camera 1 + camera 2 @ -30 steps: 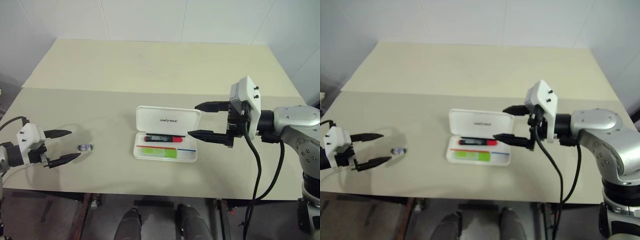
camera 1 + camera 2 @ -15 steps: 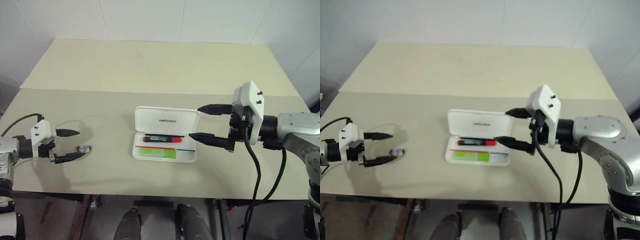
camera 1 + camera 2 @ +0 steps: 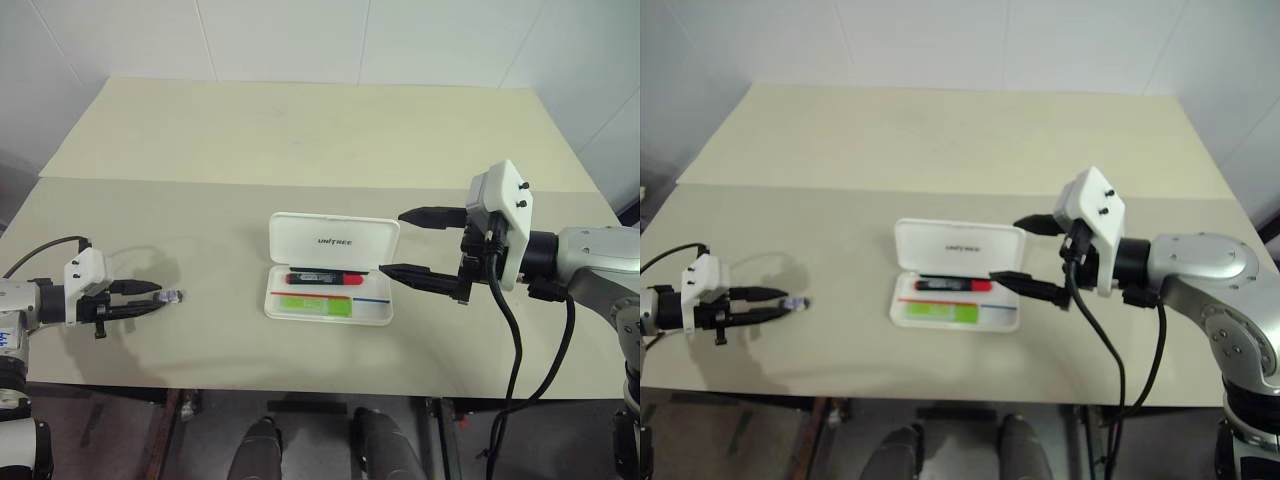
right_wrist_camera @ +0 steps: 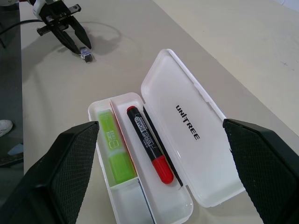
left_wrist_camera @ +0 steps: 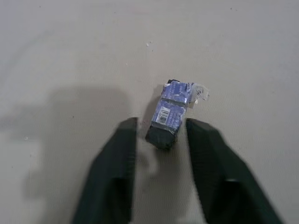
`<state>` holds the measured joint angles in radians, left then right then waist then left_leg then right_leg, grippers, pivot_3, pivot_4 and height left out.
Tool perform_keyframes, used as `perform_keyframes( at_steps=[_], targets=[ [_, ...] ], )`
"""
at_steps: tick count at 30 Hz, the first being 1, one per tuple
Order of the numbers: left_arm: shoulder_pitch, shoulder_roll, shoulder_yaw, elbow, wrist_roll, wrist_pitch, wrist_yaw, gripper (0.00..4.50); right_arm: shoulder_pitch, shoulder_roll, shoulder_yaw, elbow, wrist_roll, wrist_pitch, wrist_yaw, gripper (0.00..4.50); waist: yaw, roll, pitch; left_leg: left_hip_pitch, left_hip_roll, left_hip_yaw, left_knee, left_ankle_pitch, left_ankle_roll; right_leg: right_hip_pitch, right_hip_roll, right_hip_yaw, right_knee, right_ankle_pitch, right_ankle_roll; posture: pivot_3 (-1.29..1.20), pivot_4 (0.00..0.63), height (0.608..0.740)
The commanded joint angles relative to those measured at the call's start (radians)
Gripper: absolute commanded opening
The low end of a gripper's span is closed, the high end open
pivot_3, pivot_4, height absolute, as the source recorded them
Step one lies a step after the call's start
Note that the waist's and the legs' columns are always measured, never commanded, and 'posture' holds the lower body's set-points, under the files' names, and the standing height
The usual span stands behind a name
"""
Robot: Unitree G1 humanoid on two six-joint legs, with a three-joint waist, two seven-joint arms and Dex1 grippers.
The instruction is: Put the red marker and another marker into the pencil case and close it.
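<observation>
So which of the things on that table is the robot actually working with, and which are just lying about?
Part of the job:
- white hard plastic pencil case, lid open
- short red and black marker, lying in the case
- flat light-green highlighter, also in the case
- small dark block with a blue-purple printed label, on the beige table between the left gripper's jaws

Just lying about:
- nothing
</observation>
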<state>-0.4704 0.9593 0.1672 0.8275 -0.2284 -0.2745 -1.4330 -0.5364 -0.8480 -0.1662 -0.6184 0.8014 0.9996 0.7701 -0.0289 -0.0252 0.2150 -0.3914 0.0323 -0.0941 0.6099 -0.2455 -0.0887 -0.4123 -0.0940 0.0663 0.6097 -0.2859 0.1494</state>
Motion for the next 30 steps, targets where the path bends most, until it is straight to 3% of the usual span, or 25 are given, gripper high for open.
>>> perform_keyframes(
  at_steps=[1, 9, 20, 25, 30],
  targets=[
    [-0.008, -0.005, 0.007, -0.044, -0.011, -0.011, 0.003, 0.27, -0.014, -0.008, -0.017, -0.02, 0.017, -0.026, -0.008, 4.5, 0.0, 0.0, 0.0, 0.0, 0.0, 0.0, 0.0, 0.0, 0.0, 0.0, 0.0, 0.0, 0.0, 0.0, 0.0, 0.0, 0.15, 0.74],
    [0.023, -0.03, 0.022, -0.124, -0.036, 0.006, 0.022, 0.18, -0.016, -0.007, -0.002, -0.016, 0.014, -0.039, -0.007, 4.5, 0.0, 0.0, 0.0, 0.0, 0.0, 0.0, 0.0, 0.0, 0.0, 0.0, 0.0, 0.0, 0.0, 0.0, 0.0, 0.0, 0.15, 0.74],
    [0.108, -0.036, 0.07, -0.45, -0.146, 0.164, 0.056, 0.18, 0.02, -0.012, 0.014, -0.021, -0.007, -0.057, -0.003, 4.5, -0.001, 0.0, 0.0, 0.0, 0.0, 0.0, 0.0, 0.0, 0.0, 0.0, 0.0, 0.0, 0.0, 0.0, 0.0, 0.0, 0.15, 0.74],
    [0.12, -0.049, 0.043, -0.576, -0.157, 0.234, 0.073, 0.18, 0.034, -0.016, 0.024, -0.018, -0.017, -0.069, -0.003, 4.5, 0.0, 0.0, 0.0, 0.0, 0.0, 0.0, 0.0, 0.0, 0.0, 0.0, 0.0, 0.0, 0.0, 0.0, 0.0, 0.0, 0.15, 0.74],
    [0.076, -0.124, -0.031, -0.705, -0.165, 0.315, 0.118, 0.18, 0.089, -0.032, 0.002, -0.027, -0.03, -0.089, 0.002, 4.5, 0.006, 0.0, 0.0, 0.0, 0.0, -0.001, 0.001, 0.0, 0.0, 0.001, 0.0, 0.0, 0.0, 0.0, -0.001, 0.0, 0.15, 0.74]
  ],
)
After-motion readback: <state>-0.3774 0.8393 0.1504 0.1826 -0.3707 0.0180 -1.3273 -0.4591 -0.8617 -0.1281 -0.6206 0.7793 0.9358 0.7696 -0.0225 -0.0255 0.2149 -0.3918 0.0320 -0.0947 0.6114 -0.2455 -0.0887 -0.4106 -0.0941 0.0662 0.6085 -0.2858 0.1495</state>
